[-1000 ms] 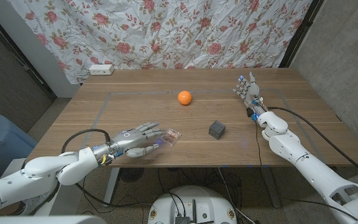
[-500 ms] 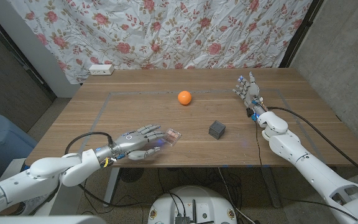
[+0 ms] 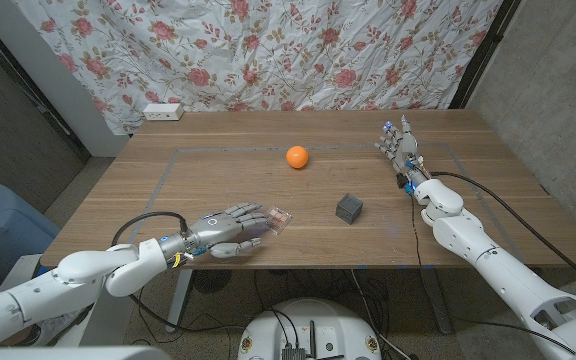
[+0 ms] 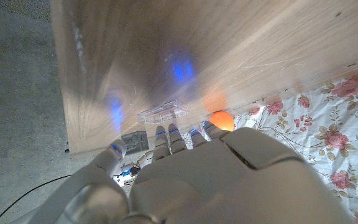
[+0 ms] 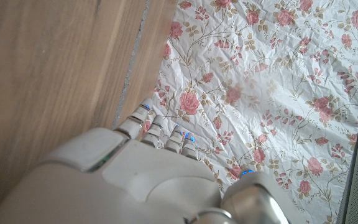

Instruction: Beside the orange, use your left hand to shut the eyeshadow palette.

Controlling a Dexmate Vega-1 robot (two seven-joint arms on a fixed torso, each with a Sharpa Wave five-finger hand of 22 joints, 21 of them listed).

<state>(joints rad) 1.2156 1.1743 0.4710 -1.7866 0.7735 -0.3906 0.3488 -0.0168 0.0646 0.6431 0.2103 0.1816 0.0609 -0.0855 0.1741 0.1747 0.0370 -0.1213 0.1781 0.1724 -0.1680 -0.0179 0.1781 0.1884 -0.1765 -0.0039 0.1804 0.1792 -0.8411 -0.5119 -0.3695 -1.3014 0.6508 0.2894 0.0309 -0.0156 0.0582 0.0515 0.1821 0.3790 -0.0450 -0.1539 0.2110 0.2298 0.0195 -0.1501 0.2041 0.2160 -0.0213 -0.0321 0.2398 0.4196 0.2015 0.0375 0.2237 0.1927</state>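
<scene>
The eyeshadow palette (image 3: pixel 279 218) is a small clear case with pink inside. It lies low and flat near the table's front edge, with no raised lid showing, and also appears in the left wrist view (image 4: pixel 162 112). The orange (image 3: pixel 297 157) sits well beyond the palette, toward the back (image 4: pixel 221 119). My left hand (image 3: pixel 230 228) hovers low just left of the palette, fingers spread and holding nothing, its fingertips (image 4: pixel 168 132) just short of the case. My right hand (image 3: pixel 399 145) stands at the far right with fingers apart and nothing in it.
A dark grey cube (image 3: pixel 348 208) sits right of the palette (image 4: pixel 134 141). A white power strip (image 3: pixel 162 111) lies at the back left edge. A floral cloth (image 3: pixel 298 50) hangs behind the wooden table (image 3: pixel 218 165), and thin tape lines mark a rectangle on it.
My left hand has come down a little toward the table. The palette, orange and right hand have not moved.
</scene>
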